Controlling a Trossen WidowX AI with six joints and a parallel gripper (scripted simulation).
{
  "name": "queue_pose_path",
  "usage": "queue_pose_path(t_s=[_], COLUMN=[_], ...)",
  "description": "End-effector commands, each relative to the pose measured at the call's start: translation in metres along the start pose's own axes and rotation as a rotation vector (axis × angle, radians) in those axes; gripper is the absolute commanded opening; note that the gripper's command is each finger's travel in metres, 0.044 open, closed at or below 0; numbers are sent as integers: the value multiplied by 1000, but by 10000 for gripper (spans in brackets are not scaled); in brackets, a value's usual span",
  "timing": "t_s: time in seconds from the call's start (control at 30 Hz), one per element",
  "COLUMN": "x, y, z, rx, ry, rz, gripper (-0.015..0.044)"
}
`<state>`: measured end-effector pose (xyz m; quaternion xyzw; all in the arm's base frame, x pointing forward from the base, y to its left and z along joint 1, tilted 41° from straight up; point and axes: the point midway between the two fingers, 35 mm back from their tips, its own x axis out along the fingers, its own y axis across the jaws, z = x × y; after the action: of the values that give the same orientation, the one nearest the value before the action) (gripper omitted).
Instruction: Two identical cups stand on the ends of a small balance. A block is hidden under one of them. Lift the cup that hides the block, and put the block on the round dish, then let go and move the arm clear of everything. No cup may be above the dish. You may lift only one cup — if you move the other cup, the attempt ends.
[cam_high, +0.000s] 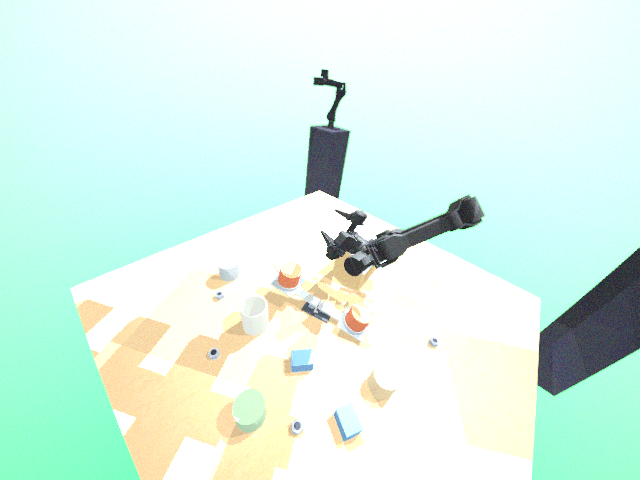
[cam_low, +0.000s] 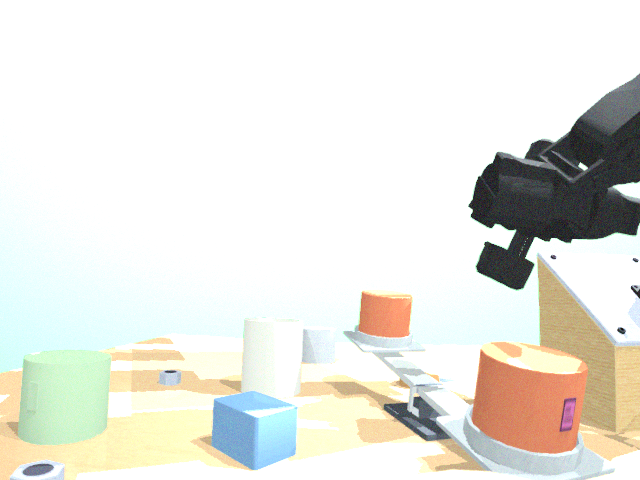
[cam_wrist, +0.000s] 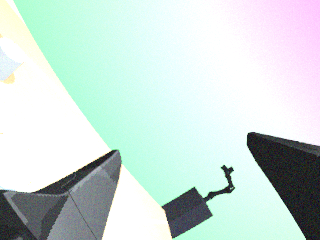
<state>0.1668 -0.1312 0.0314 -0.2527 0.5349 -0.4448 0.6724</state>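
Observation:
The balance (cam_high: 326, 312) (cam_low: 444, 401) holds two orange cups. The nearer cup (cam_high: 356, 322) (cam_low: 522, 408) shows a small purple mark in the exterior view, and its end appears to sit lower. The farther cup (cam_high: 288, 280) (cam_low: 385, 314) stands upright on the other end, which appears higher. No block shows; anything under the cups is hidden. I cannot make out the round dish. My gripper (cam_high: 329, 221) (cam_wrist: 184, 148) is open and empty, high above the back of the table, beyond the balance and away from both cups. No cup shows in the wrist view.
A wooden wedge box (cam_low: 578, 335) stands right of the balance. A white cup (cam_high: 254, 317) (cam_low: 271, 356), a grey cup (cam_high: 228, 270) (cam_low: 318, 345), a green cylinder (cam_high: 249, 410) (cam_low: 64, 395), blue blocks (cam_high: 301, 361) (cam_high: 347, 422) and several nuts stand around. A second arm (cam_high: 337, 100) is far behind.

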Motion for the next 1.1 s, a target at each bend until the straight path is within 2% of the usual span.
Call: queue_pose_path(t_s=[0.0, 0.53, 1.07], x=[5, 13, 0], y=[7, 35, 50], z=[-4, -22, -25], rx=[-61, -253, -321], ry=[72, 291, 353], rz=[82, 481, 921], gripper=[440, 440, 440])
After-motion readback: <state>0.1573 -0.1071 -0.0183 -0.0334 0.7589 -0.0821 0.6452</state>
